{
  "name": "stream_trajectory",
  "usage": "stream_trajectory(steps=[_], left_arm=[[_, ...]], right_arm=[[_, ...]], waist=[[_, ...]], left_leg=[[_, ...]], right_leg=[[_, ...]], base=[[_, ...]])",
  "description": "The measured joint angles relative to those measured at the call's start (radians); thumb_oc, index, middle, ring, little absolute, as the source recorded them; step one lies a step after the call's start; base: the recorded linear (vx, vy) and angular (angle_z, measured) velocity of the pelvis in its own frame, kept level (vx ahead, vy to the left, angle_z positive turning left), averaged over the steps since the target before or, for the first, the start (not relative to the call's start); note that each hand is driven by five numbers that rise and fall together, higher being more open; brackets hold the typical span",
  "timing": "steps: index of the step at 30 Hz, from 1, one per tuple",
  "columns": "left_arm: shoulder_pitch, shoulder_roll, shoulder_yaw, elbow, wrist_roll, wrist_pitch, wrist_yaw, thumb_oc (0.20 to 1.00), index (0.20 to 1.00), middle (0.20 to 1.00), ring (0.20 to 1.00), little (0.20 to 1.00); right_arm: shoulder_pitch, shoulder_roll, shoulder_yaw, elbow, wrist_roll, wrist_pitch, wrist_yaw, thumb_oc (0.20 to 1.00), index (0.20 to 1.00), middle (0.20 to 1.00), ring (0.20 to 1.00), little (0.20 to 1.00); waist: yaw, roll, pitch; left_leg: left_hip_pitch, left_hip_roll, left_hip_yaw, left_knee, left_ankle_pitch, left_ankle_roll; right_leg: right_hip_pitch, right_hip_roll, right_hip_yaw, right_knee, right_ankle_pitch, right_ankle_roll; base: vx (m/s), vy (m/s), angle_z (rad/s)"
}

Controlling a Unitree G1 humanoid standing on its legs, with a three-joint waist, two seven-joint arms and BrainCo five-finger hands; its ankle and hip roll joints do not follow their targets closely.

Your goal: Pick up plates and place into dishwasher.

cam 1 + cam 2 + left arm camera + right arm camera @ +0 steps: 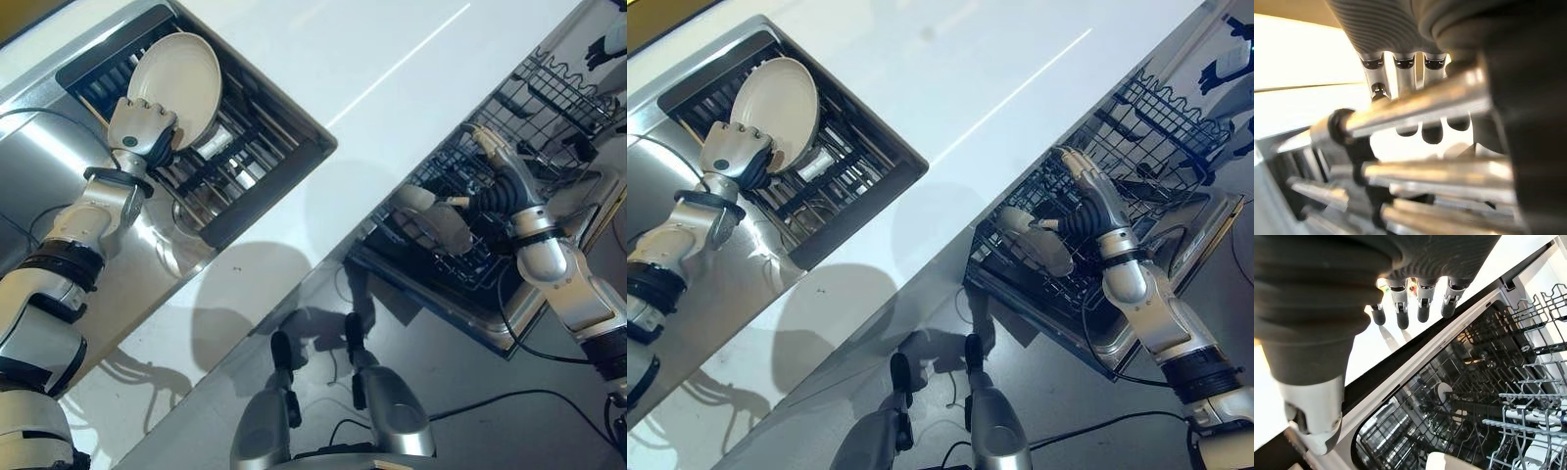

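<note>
a humanoid robot looks down at a white countertop [392, 59] with a dark slatted drying rack set into the metal sink [245, 147] at the far left, and an open dishwasher's dark wire lower rack [1087, 196] pulled out at the right.

the left hand [145, 127] reaches into the sink rack, its fingers beside the lower rim of a round cream-coloured plate [181, 73] that stands tilted on edge among the slats. the plate looks not yet gripped or lifted clear of the rack.

the right hand [1095, 201] is stretched over the dishwasher rack with its fingers straight and apart, holding nothing. just beside it, to the left, a second round pale plate [1038, 243] lies tilted among the wire tines, apparently already placed. in the right wrist view the straight dark-tipped fingers [1422, 308] point past the counter edge, with the wire rack beyond them.

judging from this, the task is partly done: one plate seems to sit in the dishwasher, and one plate in the sink rack, by the left hand, has yet to be carried across the counter and slotted in. whether more plates wait in the sink rack cannot be told; a small shiny item sits among its slats, too unclear to name.
</note>
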State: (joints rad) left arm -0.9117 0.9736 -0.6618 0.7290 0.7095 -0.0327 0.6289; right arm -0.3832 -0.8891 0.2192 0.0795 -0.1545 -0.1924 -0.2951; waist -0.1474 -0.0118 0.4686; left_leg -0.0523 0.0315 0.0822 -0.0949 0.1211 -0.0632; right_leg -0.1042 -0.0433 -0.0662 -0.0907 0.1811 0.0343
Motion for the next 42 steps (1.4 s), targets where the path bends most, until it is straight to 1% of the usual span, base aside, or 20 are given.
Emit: stream_trajectory(steps=[3, 5, 6, 12, 17, 22, 23, 28, 30, 31, 35, 38, 42], left_arm=[[0.053, -0.001, 0.080, -0.023, -0.019, -0.031, 0.108, 0.200, 0.200, 0.200, 0.200, 0.200], [0.068, -0.001, 0.105, -0.025, -0.021, -0.049, 0.158, 0.200, 0.200, 0.200, 0.200, 0.200], [0.068, -0.001, 0.108, -0.028, -0.022, -0.057, 0.177, 0.200, 0.200, 0.200, 0.200, 0.200], [0.110, -0.001, 0.158, -0.085, -0.025, -0.105, 0.255, 0.200, 0.200, 0.200, 0.200, 0.200], [0.158, -0.001, 0.192, -0.169, -0.025, -0.152, 0.290, 0.200, 0.200, 0.200, 0.200, 0.200], [0.202, -0.001, 0.213, -0.207, -0.025, -0.178, 0.296, 0.200, 0.200, 0.200, 0.200, 0.200], [0.215, -0.001, 0.213, -0.211, -0.025, -0.182, 0.296, 0.200, 0.200, 0.200, 0.200, 0.200], [0.279, -0.001, 0.213, -0.232, -0.025, -0.198, 0.279, 0.209, 0.209, 0.209, 0.209, 0.209], [0.290, -0.001, 0.212, -0.231, -0.025, -0.197, 0.241, 1.000, 1.000, 1.000, 1.000, 1.000], [0.293, -0.001, 0.212, -0.231, -0.027, -0.193, 0.216, 1.000, 1.000, 1.000, 1.000, 1.000], [0.307, -0.001, 0.201, -0.204, -0.078, -0.160, 0.063, 1.000, 1.000, 1.000, 1.000, 1.000], [0.307, -0.005, 0.169, -0.164, -0.120, -0.129, -0.047, 1.000, 1.000, 1.000, 1.000, 1.000], [0.307, -0.030, 0.162, -0.105, -0.147, -0.096, -0.142, 1.000, 1.000, 1.000, 1.000, 1.000]], right_arm=[[0.019, 0.002, -0.036, -0.004, -0.003, -0.011, 0.001, 1.000, 1.000, 1.000, 1.000, 1.000], [0.020, 0.002, -0.053, -0.004, -0.005, -0.019, 0.003, 1.000, 1.000, 1.000, 1.000, 1.000], [0.019, 0.002, -0.059, -0.005, -0.008, -0.020, 0.003, 1.000, 1.000, 1.000, 1.000, 1.000], [0.039, 0.002, -0.064, -0.040, -0.009, -0.021, 0.008, 1.000, 1.000, 1.000, 1.000, 1.000], [0.094, 0.008, -0.100, -0.043, -0.009, -0.043, 0.018, 1.000, 1.000, 1.000, 1.000, 1.000], [0.104, 0.013, -0.110, -0.075, -0.009, -0.062, 0.037, 1.000, 1.000, 1.000, 1.000, 1.000], [0.113, 0.014, -0.111, -0.087, -0.009, -0.071, 0.042, 1.000, 1.000, 1.000, 1.000, 1.000], [0.162, 0.014, -0.134, -0.097, -0.008, -0.079, 0.070, 1.000, 1.000, 1.000, 1.000, 1.000], [0.163, 0.014, -0.134, -0.097, -0.008, -0.079, 0.078, 1.000, 1.000, 1.000, 1.000, 1.000], [0.163, 0.014, -0.134, -0.097, -0.008, -0.079, 0.081, 1.000, 1.000, 1.000, 1.000, 1.000], [0.167, 0.014, -0.132, -0.097, -0.007, -0.079, 0.097, 1.000, 1.000, 1.000, 1.000, 1.000], [0.167, 0.014, -0.132, -0.097, -0.003, -0.078, 0.097, 1.000, 1.000, 1.000, 1.000, 1.000], [0.167, 0.013, -0.128, -0.097, 0.002, -0.076, 0.103, 1.000, 1.000, 1.000, 1.000, 1.000]], waist=[[-0.002, 0.000, 0.000], [-0.001, 0.000, 0.000], [-0.002, -0.001, 0.000], [0.001, -0.001, -0.001], [0.001, -0.002, -0.005], [0.001, -0.003, -0.035], [-0.001, -0.003, -0.048], [0.001, -0.003, -0.114], [0.001, -0.006, -0.125], [0.001, -0.005, -0.127], [0.000, -0.004, -0.128], [-0.004, -0.003, -0.128], [-0.003, -0.003, -0.128]], left_leg=[[0.018, 0.001, -0.001, 0.000, -0.003, 0.001], [0.026, 0.001, -0.002, -0.001, -0.004, 0.000], [0.029, 0.002, -0.003, -0.001, -0.004, 0.000], [0.032, 0.007, -0.006, -0.001, -0.001, 0.001], [0.061, 0.006, -0.013, 0.000, -0.006, -0.002], [0.080, 0.007, -0.019, 0.000, -0.007, -0.002], [0.083, 0.006, -0.022, 0.000, -0.009, -0.002], [0.096, 0.007, -0.028, -0.001, -0.010, -0.003], [0.096, 0.007, -0.028, -0.001, -0.007, -0.001], [0.097, 0.007, -0.028, -0.001, -0.006, -0.001], [0.099, 0.008, -0.028, -0.001, -0.003, 0.000], [0.099, 0.008, -0.027, 0.000, -0.003, 0.000], [0.095, 0.007, -0.026, 0.000, -0.003, 0.000]], right_leg=[[0.018, 0.001, -0.001, 0.000, -0.002, 0.002], [0.027, 0.001, -0.001, 0.000, -0.004, 0.004], [0.030, 0.001, -0.001, 0.000, -0.009, 0.010], [0.034, 0.005, -0.004, 0.000, -0.009, 0.009], [0.066, 0.004, -0.011, 0.000, -0.011, 0.007], [0.087, 0.004, -0.017, 0.000, -0.014, 0.005], [0.092, 0.003, -0.021, 0.000, -0.019, 0.002], [0.108, 0.003, -0.026, -0.001, -0.026, -0.007], [0.108, 0.003, -0.026, -0.001, -0.025, -0.006], [0.109, 0.003, -0.026, -0.001, -0.024, -0.006], [0.109, 0.003, -0.026, -0.001, -0.023, -0.005], [0.109, 0.003, -0.026, -0.001, -0.022, -0.005], [0.105, 0.003, -0.026, -0.001, -0.021, -0.006]], base=[[0.00, 0.000, 0.00], [0.00, 0.000, 0.00], [-0.02, -0.007, 0.04], [0.00, 0.000, 0.00], [0.04, 0.002, 0.04], [0.06, 0.001, 0.03], [0.05, 0.003, 0.10], [0.04, 0.002, 0.04], [0.00, 0.000, 0.00], [0.00, 0.000, 0.00], [0.00, 0.000, 0.00], [0.00, 0.000, 0.00], [0.00, 0.000, 0.00]])
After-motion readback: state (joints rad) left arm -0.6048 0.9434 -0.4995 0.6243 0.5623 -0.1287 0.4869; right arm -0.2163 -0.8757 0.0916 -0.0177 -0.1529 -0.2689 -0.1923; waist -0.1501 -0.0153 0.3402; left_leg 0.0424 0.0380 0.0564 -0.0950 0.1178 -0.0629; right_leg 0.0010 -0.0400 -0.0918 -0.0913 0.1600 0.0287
